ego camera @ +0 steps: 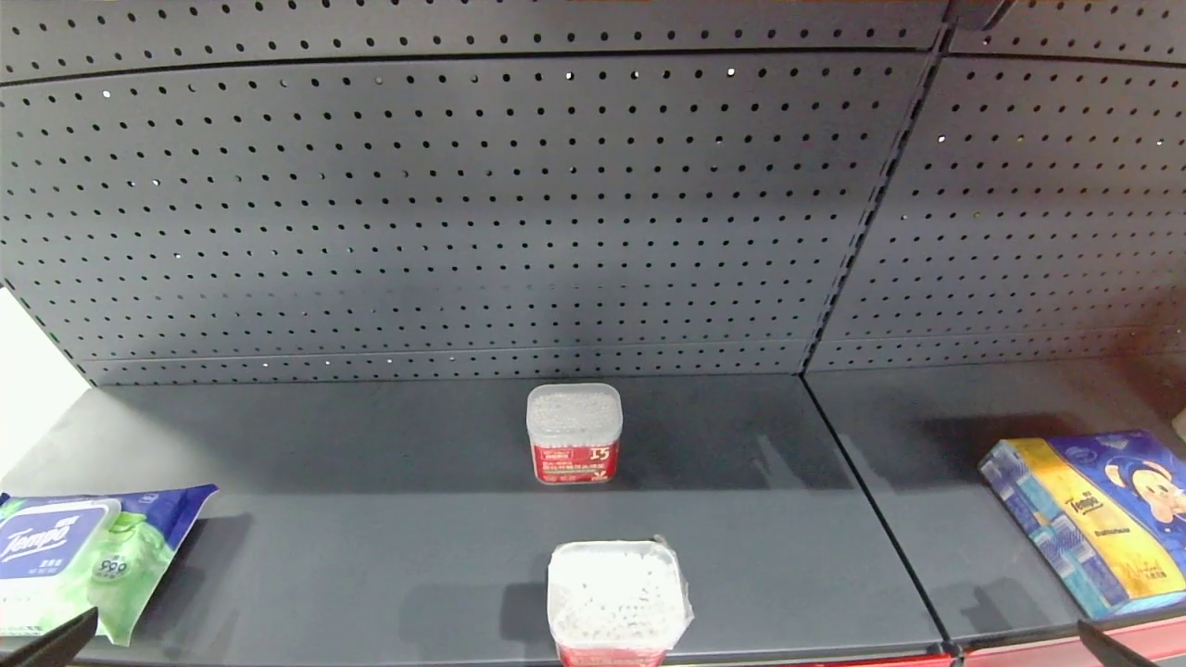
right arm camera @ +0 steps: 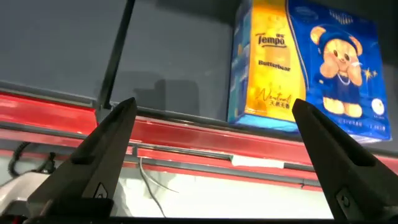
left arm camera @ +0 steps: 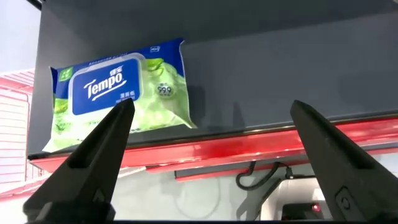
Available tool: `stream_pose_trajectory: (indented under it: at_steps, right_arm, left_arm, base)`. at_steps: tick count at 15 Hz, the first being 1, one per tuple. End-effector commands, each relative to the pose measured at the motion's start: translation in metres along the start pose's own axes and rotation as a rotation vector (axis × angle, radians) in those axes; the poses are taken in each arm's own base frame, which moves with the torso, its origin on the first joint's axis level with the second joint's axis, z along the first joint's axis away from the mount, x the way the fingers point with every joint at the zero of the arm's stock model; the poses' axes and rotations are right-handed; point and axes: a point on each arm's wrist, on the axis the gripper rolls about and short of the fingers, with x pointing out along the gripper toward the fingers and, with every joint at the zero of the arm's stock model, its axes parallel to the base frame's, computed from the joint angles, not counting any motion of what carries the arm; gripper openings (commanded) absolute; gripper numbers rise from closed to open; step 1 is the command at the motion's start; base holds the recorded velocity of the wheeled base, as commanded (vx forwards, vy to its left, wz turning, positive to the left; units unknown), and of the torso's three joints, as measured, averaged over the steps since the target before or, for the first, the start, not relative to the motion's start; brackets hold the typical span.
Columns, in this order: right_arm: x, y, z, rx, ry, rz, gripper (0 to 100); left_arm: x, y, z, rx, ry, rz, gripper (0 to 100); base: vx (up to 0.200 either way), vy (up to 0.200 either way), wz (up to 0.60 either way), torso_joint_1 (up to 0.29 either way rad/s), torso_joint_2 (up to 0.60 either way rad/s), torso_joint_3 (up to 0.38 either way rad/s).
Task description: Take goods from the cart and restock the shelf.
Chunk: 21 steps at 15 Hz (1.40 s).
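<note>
- Left gripper sits below the shelf lip, before the wet-wipes pack, fingers spread, empty.
- Right gripper likewise, before the tissue pack.
- Front tub stands at the shelf's middle edge.
- Rear tub stands behind it, apart, nearer the pegboard.

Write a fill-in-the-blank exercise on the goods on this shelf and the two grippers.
1. The rear tub and the front tub each carry a ____ label.
2. The wet-wipes pack lies at the ____ end of the shelf.
3. The tissue pack lies at its ____ end.
4. The left gripper and the right gripper are both ____, holding nothing.

Missing words: red; left; right; open.
</note>
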Motion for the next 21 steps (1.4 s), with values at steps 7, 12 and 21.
stream_pose_trajectory:
  at_steps: [7,12,21]
  right_arm:
    - [0.001,0.001,-0.004,-0.002,0.011,0.004,100]
    - [0.006,-0.001,0.007,0.008,0.009,0.045,100]
    - [0.051,0.039,0.077,0.001,0.061,0.472,100]
  left_arm:
    - [-0.001,0.000,0.000,0.001,-0.003,0.001,100]
    - [-0.001,0.000,0.000,0.001,-0.005,-0.001,100]
    - [-0.004,0.000,-0.007,0.027,-0.016,-0.009,100]
  base:
    - [0.000,0.000,0.17,0.001,0.00,0.000]
    - [0.000,0.000,0.00,0.000,0.00,0.000]
    - [0.000,0.000,0.00,0.000,0.00,0.000]
